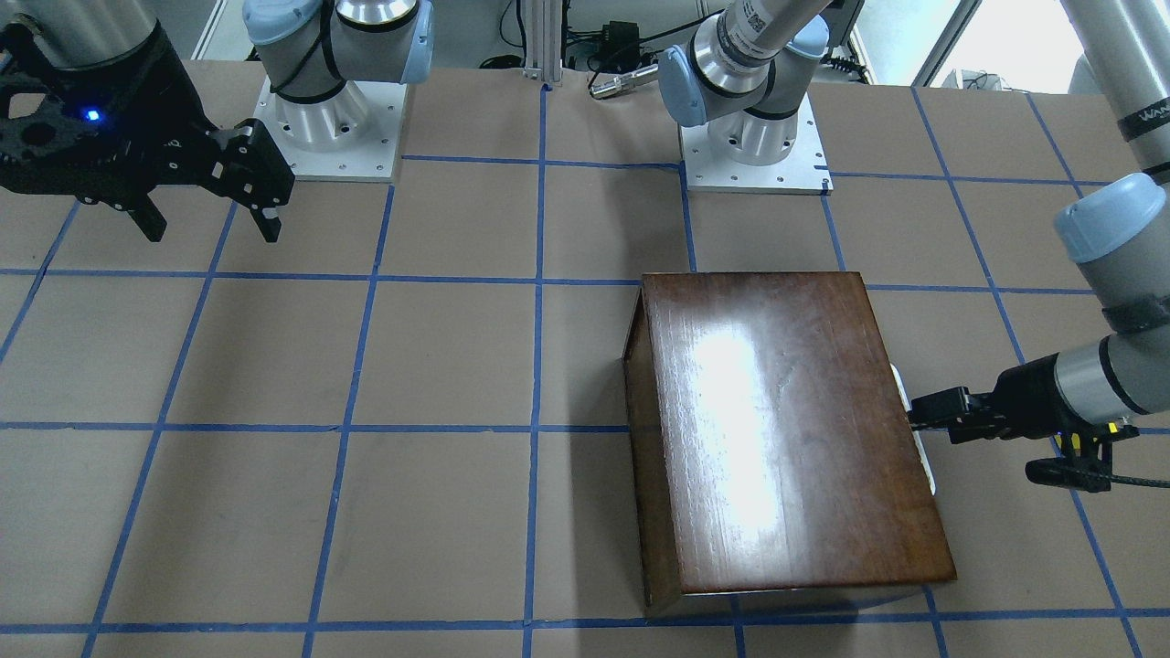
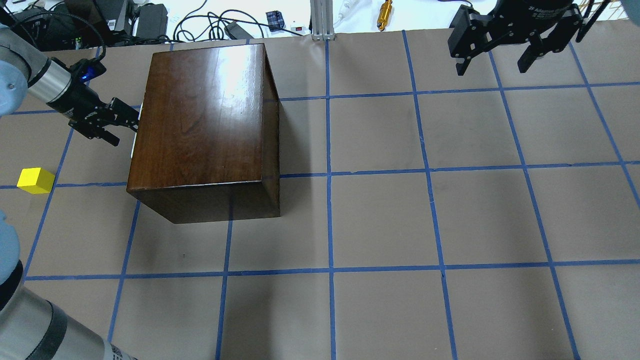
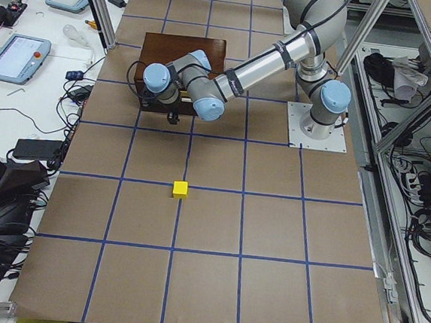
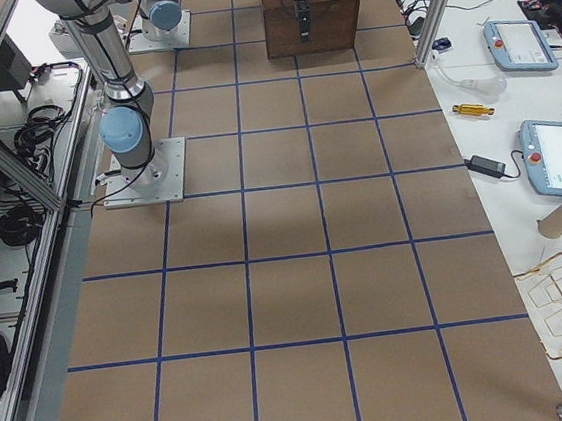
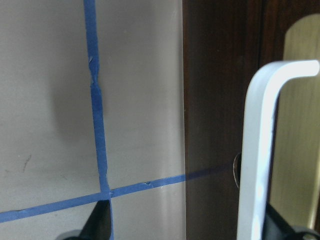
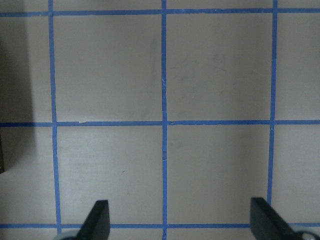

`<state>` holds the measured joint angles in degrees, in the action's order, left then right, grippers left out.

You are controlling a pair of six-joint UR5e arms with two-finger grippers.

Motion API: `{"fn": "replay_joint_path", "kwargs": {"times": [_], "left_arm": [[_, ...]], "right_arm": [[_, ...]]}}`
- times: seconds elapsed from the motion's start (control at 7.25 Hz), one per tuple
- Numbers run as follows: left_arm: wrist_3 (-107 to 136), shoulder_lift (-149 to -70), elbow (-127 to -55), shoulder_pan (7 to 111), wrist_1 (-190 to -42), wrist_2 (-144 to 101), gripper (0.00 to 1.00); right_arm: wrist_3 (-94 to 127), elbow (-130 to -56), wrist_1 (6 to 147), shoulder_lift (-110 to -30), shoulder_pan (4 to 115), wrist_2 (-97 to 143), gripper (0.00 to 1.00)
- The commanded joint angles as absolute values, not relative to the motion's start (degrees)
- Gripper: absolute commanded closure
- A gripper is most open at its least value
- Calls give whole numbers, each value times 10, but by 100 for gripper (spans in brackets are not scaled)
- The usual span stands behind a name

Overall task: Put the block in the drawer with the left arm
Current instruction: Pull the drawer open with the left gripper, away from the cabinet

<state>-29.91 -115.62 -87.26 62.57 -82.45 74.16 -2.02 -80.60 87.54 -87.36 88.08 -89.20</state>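
I hold the left gripper (image 2: 126, 130) open at the dark box (image 2: 200, 120), its 2 fingers straddling the white drawer handle (image 5: 255, 150). The yellow block (image 2: 36, 180) sits on the table (image 2: 380, 220), well apart from the box. The right gripper (image 2: 495, 57) hangs open.

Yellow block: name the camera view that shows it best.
Overhead exterior: the block appears largest there, unobstructed, near that view's left edge and apart from the wooden box. Exterior left shows the block whole but small. The other four views do not show it.
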Motion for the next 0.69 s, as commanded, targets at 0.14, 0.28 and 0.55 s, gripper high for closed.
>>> {"fn": "replay_joint_path", "kwargs": {"times": [0.14,0.28,0.55], "left_arm": [[-301,-1154,-875,613,-824,741,0],[-301,-1152,-875,613,-824,741,0],[-301,-1155,-875,594,-825,740,0]], "right_arm": [[-20,-806,875,-874,882,-892,0],[-20,-806,875,-874,881,-891,0],[-20,-806,875,-874,881,-892,0]]}}
